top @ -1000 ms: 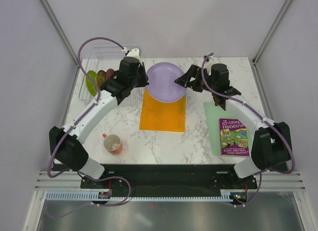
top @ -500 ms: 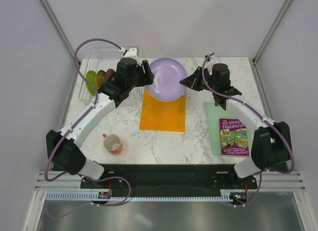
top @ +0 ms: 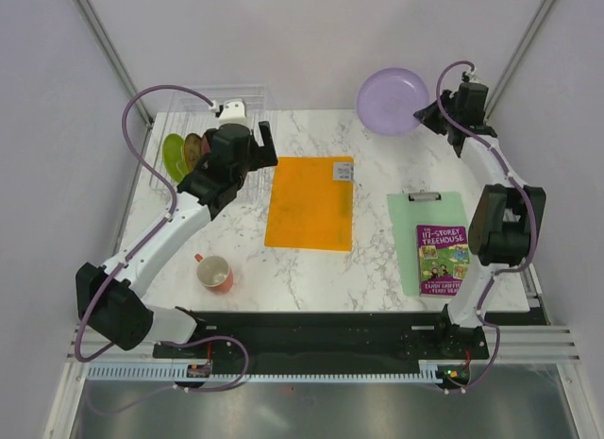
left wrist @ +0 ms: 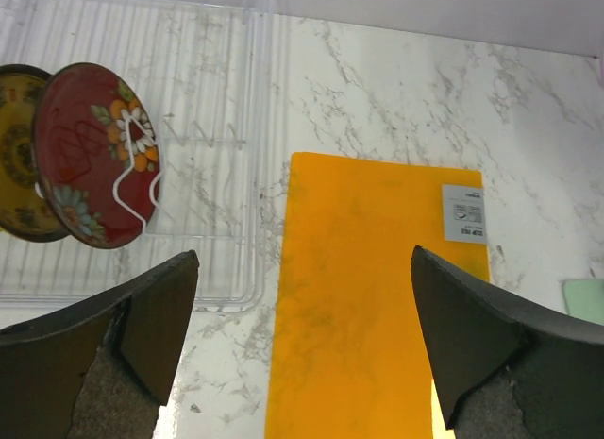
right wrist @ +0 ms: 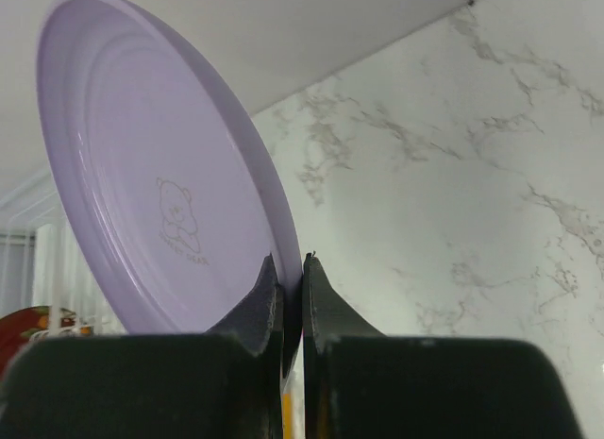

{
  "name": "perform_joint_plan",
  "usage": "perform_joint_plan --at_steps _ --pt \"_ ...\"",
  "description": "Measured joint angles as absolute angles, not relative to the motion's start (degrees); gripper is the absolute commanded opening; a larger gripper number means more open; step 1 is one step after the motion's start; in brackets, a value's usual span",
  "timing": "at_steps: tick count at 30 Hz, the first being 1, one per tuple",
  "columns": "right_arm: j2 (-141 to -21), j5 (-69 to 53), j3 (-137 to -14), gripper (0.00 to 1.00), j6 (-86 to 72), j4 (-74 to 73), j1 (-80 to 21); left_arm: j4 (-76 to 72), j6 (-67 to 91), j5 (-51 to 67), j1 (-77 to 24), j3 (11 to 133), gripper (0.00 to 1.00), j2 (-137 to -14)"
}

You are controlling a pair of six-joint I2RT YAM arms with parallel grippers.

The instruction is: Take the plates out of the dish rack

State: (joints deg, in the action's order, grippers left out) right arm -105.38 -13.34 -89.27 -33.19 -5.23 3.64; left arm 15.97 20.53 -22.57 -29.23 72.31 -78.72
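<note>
Above the tabletop's far right corner, the right gripper (right wrist: 291,269) pinches the lavender plate (top: 392,100) by its rim, jaws closed tight on it.
At the far left corner, the dish rack (left wrist: 264,127) holds a red plate (left wrist: 99,165), a yellow plate (left wrist: 14,165) and a green plate (top: 174,157) on edge; the left gripper (left wrist: 304,260) hangs beside it over the orange folder (top: 310,203), jaws spread wide, empty.

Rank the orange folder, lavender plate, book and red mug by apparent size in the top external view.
1. orange folder
2. book, lavender plate: similar, unranked; plate is raised and tilted
3. red mug
</note>
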Motion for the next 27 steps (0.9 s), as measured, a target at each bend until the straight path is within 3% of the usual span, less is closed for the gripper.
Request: perform_joint_plan --at_steps 7,12,14,15,18,22,27 --pt "-121.9 -13.3 -92.2 0.0 -32.6 -9.6 4.5 13.3 17.6 -26.2 -24.8 67.8 1.0 -77.5" --pt "-126.3 -14.1 -91.2 0.0 -32.7 -10.9 4.2 13.0 17.7 -24.8 -17.5 65.4 1.0 -77.5" --pt "-126.1 -14.6 -90.5 0.13 -32.6 -9.9 4.2 13.1 17.7 -24.1 -15.2 64.5 1.0 -77.5" --pt "-126.1 -14.6 -90.2 0.32 -32.6 -9.4 4.2 13.1 17.7 -23.8 -14.5 64.2 1.0 -77.5" --pt "-125.9 -14.7 -89.2 0.73 -32.7 -8.0 4.2 13.0 17.7 -22.9 -13.5 64.1 1.0 -77.5" --pt "-123.9 -13.5 -87.9 0.87 -31.5 -7.1 4.2 12.8 17.7 -22.0 -12.5 64.1 1.0 -77.8" --pt "-118.2 -8.2 -87.0 0.89 -28.8 -9.7 4.1 11.9 17.6 -21.8 -10.7 64.6 1.0 -79.9"
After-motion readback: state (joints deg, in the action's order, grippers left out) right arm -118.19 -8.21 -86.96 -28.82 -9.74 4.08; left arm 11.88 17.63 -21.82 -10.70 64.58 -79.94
